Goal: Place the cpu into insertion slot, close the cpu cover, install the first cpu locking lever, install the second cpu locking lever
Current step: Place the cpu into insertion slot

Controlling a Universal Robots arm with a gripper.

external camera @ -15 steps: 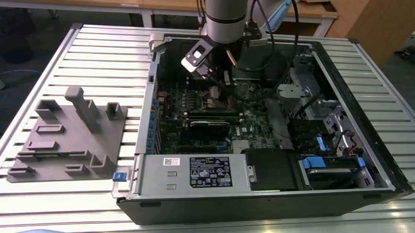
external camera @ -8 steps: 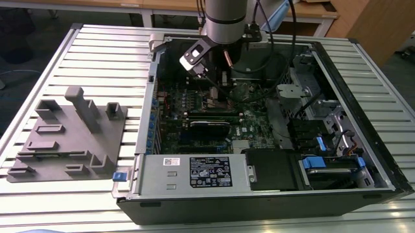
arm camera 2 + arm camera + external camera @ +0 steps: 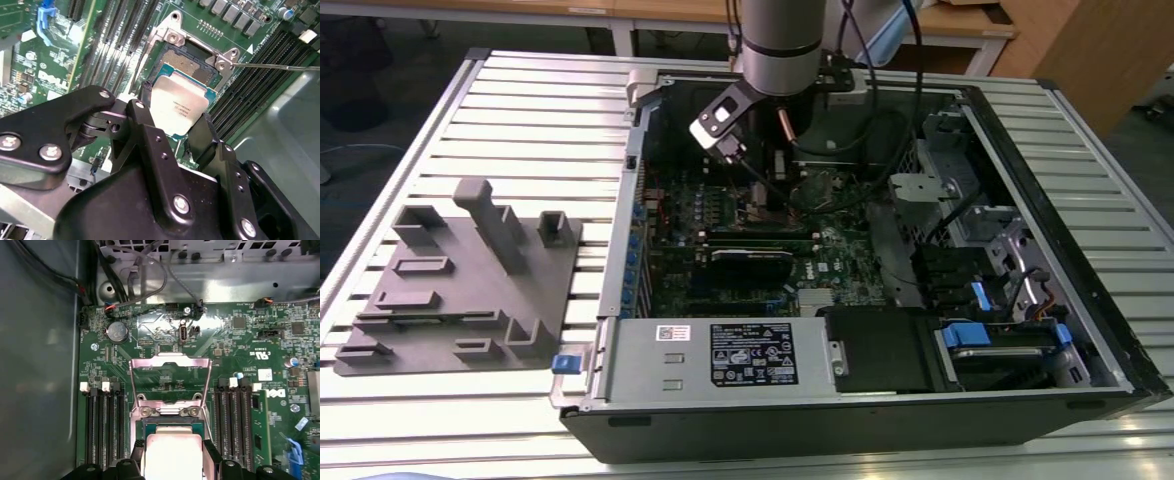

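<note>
Silvery-grey metal catches the light as the pincer (image 3: 174,111) grips the cpu (image 3: 179,105) by two opposite edges, its black fingers (image 3: 200,135) pressed against the chip just over the insertion slot (image 3: 192,62). In the second wrist view the chip hangs at a slight tilt across the slot's nearer part, leaving a strip of the contact bed bare beyond it. Whether chip and slot touch cannot be told. A thin metal rod (image 3: 272,65) runs away from one corner of the slot, above the black memory slots (image 3: 245,100) that flank it.

The first wrist view adds the cpu cover (image 3: 170,361), a silver frame with a window. It stands raised on its hinge at the slot's far edge, with the green motherboard (image 3: 150,325) visible through the cut-out. A round coin battery (image 3: 118,332) lies farther beyond the slot.

The exterior view gives the wider scene. The arm (image 3: 781,40) reaches down into an open computer case (image 3: 854,430) on a slatted metal desk (image 3: 534,100). A grey moulded fixture plate (image 3: 454,290) lies outside the case, well apart from the slot.

Writing appears as small dark print on the chip's lid, white lettering on the board near the slot, and a black-and-white printed label (image 3: 750,355) on the silver power supply (image 3: 654,372).
</note>
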